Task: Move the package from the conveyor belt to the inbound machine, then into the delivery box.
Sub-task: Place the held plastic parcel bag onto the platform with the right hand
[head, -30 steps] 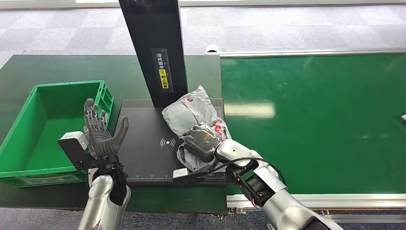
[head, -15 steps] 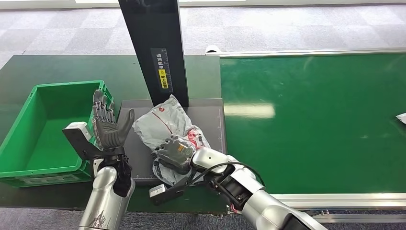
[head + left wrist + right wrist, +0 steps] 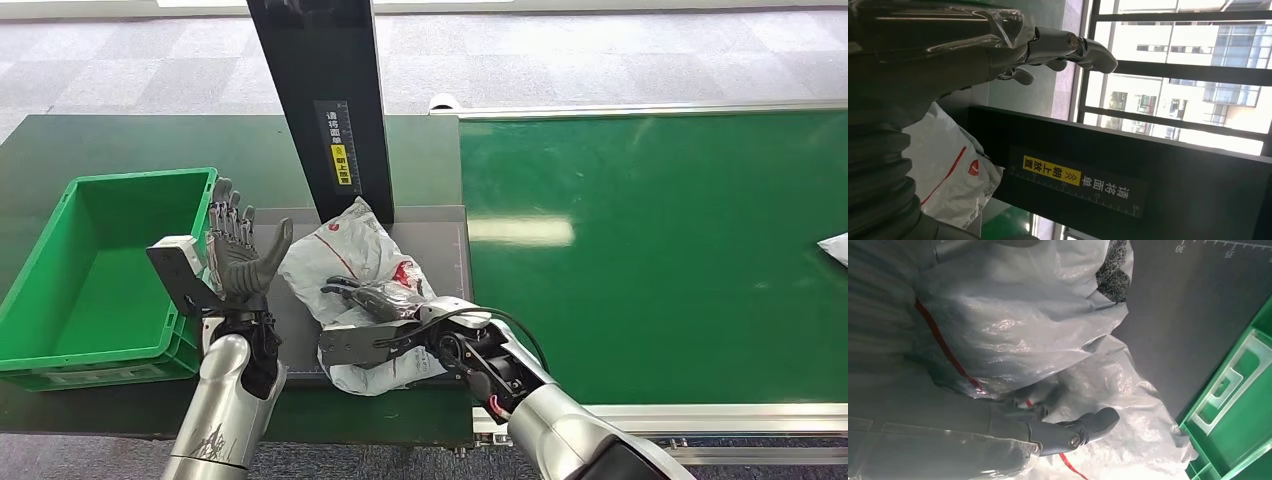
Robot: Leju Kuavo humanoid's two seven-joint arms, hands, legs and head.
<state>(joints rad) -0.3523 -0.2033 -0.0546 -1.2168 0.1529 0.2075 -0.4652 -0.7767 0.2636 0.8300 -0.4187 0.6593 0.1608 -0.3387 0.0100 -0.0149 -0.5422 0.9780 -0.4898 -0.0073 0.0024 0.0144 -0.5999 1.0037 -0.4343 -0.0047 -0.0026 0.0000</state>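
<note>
The package (image 3: 350, 255) is silver-grey plastic with thin red lines and a red logo. The delivery box (image 3: 60, 290) is bright green. The conveyor belt (image 3: 650, 250) is darker green with silver rails. The inbound machine (image 3: 320, 100) is black, carrying a yellow label with black lettering.

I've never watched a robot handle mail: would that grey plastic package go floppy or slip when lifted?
Probably floppy: the grey package is crumpled and folds around the right hand. Its glossy film looks slippery. It seems light, being a thin bag.
</note>
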